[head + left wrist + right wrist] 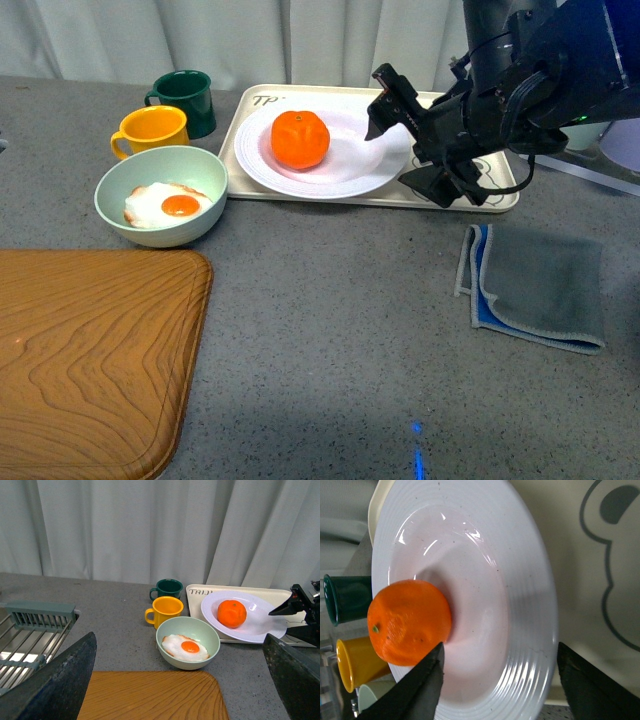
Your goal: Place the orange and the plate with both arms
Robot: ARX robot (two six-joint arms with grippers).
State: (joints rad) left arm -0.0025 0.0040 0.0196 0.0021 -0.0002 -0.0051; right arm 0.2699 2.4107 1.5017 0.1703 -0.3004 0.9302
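The orange (300, 138) lies in the white plate (350, 170), which stands on the cream bear-print tray (500, 200) at the back of the table. My right gripper (405, 150) is open at the plate's right rim, one finger above the rim and one below by the tray. In the right wrist view the plate (520, 605) rim runs between the open fingers (420, 690), with the orange (410, 622) just beyond one tip. The left gripper (177, 690) is open and empty, well back from the orange (231, 613) and plate (260, 625). It is out of the front view.
A pale green bowl (160, 195) with a fried egg sits left of the tray. Behind it are a yellow mug (150, 130) and a dark green mug (185, 100). A wooden board (90, 350) fills the near left, a grey cloth (540, 285) lies at the right, and a dish rack (30, 635) stands far left.
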